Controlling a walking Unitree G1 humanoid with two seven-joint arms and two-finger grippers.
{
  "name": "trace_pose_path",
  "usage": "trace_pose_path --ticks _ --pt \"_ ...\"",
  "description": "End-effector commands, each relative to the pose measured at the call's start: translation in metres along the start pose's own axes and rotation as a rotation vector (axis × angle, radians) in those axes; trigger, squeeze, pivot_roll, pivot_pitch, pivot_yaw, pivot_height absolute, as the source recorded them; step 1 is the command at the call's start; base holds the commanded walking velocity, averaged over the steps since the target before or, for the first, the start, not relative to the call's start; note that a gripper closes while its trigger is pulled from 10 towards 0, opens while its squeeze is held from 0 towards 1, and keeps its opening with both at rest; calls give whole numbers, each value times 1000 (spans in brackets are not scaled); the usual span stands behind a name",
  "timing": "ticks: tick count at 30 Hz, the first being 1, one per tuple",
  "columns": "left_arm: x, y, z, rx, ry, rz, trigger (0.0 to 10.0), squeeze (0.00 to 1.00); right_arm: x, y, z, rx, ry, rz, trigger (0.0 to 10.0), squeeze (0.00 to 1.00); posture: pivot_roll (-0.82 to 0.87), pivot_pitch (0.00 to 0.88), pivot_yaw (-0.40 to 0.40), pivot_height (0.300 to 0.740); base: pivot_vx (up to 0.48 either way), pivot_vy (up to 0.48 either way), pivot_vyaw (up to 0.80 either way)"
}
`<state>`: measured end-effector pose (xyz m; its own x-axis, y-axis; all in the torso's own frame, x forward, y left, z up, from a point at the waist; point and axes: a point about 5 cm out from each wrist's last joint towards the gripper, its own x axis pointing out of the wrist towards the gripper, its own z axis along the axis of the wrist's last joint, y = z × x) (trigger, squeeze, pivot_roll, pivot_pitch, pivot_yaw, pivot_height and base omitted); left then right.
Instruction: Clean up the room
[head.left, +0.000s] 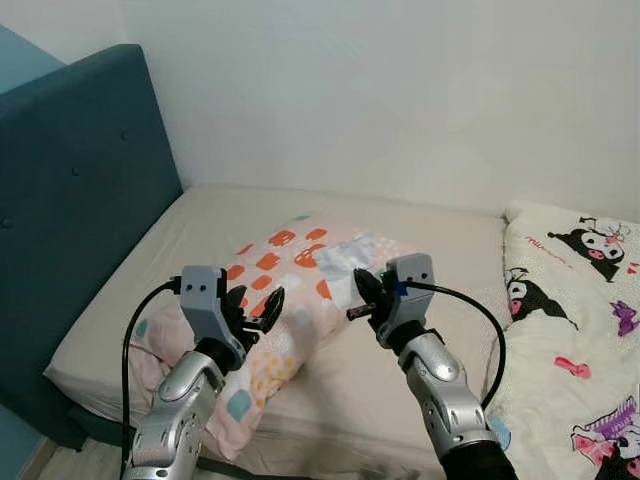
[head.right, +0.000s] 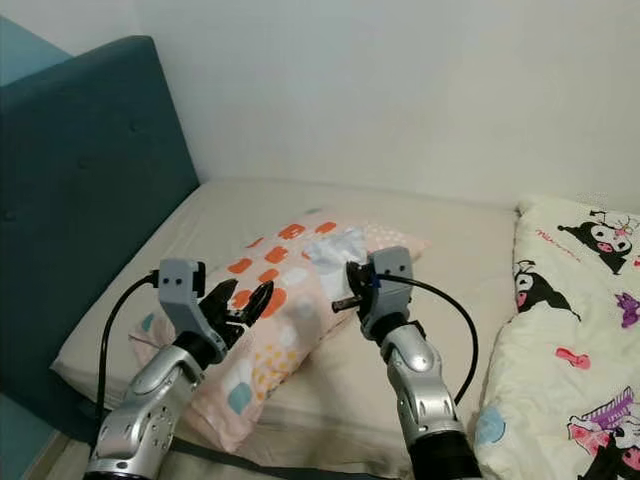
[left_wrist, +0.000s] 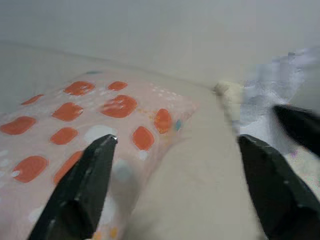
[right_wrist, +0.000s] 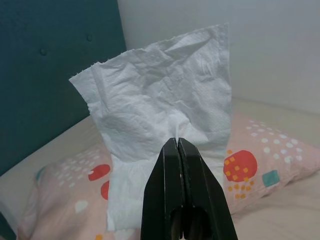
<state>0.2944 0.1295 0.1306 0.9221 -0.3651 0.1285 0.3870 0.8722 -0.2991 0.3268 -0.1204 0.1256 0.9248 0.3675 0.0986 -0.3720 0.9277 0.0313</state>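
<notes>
A crumpled white paper tissue (right_wrist: 160, 115) hangs pinched between the fingers of my right gripper (head.left: 362, 292), which is shut on it above the bed. From the head views the tissue (head.left: 340, 262) shows in front of a pink pillow (head.left: 280, 300) with orange and teal spots. My left gripper (head.left: 258, 310) hovers open over the pillow's near end, nothing between its fingers (left_wrist: 82, 190).
The pillow lies on a beige mattress (head.left: 430, 250) beside a teal padded headboard (head.left: 70, 220). A cream cartoon-print duvet (head.left: 580, 330) covers the bed's right side. A white wall (head.left: 400, 90) stands behind the bed.
</notes>
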Motion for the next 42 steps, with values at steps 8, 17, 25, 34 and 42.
trace_pose_path --ticks 8,17,25,34,42 --pt "2 -18 -2 7 5 -171 10000 1000 -2 9 3 31 -14 73 10000 0 -5 58 -38 740 0 0 0" --pt "6 -23 5 -46 -48 -181 10000 1000 0 21 2 46 -2 161 10000 0 -5 60 -46 740 0 0 0" --pt "5 -36 2 -46 -30 -268 10000 1000 1 24 2 37 10 185 10000 0 -6 65 -49 740 0 0 0" --pt "3 -49 -10 47 32 -352 10000 1000 5 20 3 49 15 148 10000 0 -6 68 -40 740 0 0 0" --pt "7 -47 -9 52 16 -325 10000 1000 3 30 1 56 33 222 10000 0 -3 64 -44 740 0 0 0"
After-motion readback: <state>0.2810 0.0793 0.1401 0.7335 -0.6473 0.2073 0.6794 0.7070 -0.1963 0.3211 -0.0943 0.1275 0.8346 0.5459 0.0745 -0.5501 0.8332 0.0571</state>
